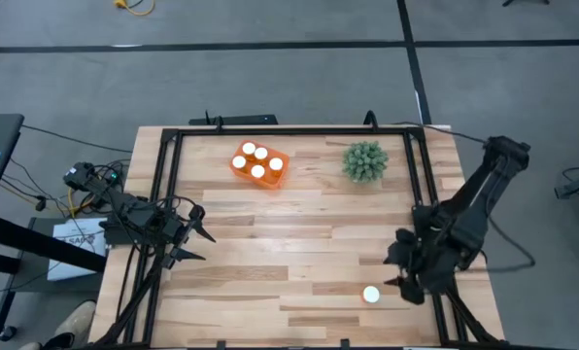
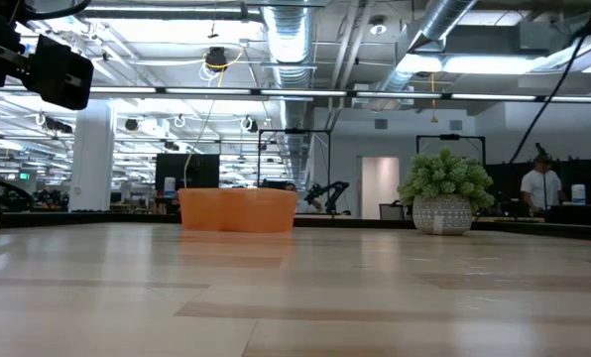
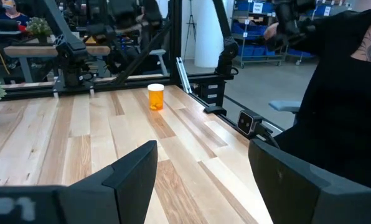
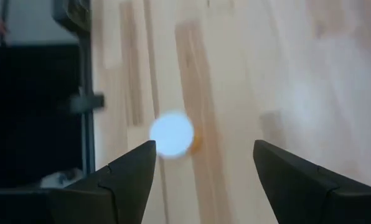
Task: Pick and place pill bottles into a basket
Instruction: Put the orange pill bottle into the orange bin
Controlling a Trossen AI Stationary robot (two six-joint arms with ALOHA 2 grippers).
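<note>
The orange basket (image 1: 260, 165) stands at the table's far middle and holds several white-capped pill bottles; it also shows in the low view (image 2: 238, 210). One pill bottle (image 1: 371, 295) stands upright on the table near the front right; it also shows in the left wrist view (image 3: 155, 97) and in the right wrist view (image 4: 173, 134). My right gripper (image 1: 404, 270) is open, above and just right of this bottle, pointing down. My left gripper (image 1: 197, 236) is open and empty at the table's left edge.
A round green spiky plant (image 1: 365, 161) in a pot stands at the far right, right of the basket. A black frame (image 1: 289, 130) runs around the table's edges. A person in black (image 3: 341, 87) is at the table's near side.
</note>
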